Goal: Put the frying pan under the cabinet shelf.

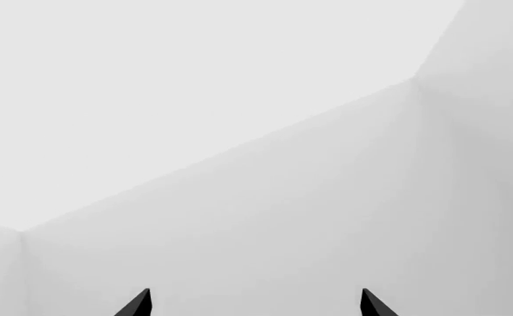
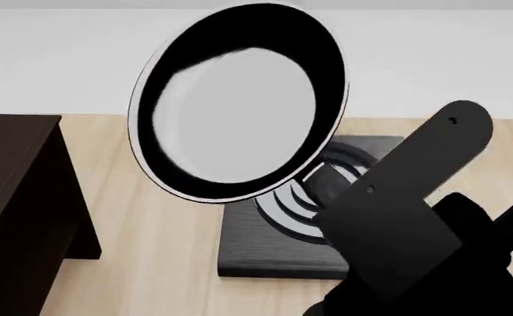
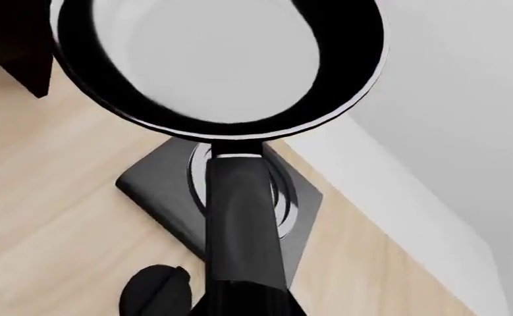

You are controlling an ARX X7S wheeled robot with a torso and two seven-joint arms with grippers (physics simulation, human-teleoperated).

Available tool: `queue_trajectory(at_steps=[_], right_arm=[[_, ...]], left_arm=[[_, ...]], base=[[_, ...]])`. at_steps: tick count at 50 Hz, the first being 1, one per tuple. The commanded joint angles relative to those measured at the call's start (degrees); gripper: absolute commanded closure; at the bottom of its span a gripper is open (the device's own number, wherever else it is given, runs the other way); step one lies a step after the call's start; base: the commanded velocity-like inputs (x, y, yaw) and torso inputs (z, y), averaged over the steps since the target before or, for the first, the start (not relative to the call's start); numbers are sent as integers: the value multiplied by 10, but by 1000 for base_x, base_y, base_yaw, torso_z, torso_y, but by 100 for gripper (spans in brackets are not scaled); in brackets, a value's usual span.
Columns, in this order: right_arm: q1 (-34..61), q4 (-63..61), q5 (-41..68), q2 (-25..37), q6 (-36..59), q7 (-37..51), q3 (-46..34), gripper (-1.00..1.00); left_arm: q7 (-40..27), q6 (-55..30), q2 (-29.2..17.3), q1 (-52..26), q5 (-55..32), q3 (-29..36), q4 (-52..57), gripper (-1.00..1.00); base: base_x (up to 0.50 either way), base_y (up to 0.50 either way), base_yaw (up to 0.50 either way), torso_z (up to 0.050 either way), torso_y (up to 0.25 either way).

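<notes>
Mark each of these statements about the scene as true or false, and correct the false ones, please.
1. The frying pan is lifted off the table, with its handle running into the right gripper. True.
2. The frying pan already sits under the cabinet shelf. False: it is in the air over the square black plate, and the shelf stands apart at the left side of the head view.
3. The left gripper holds a white bowl. False: its fingertips stand apart with nothing between them, facing only pale walls.
4. The inside of the pan is pale grey-white. True.
5. The square black plate lies on the wooden table. True.
</notes>
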Motion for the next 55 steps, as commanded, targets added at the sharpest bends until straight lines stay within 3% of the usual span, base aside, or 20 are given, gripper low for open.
queue_trajectory(at_steps=[1,30,55], right_arm=[[101,14,30,-36,22,46,-61,100],[61,-12,68,-64,-13,40,-124,100],[-13,-17,17,-51,-18,-1,-126,100]], left_arm=[[-3,13,-9,3,-3,10,0,-100],[-26,27,-30,3,-37,10,4,-100],[-43,36,-39,0,-58,22,7,-100]], base=[[0,0,0,0,10],[0,0,0,1,1],[0,0,0,0,1]])
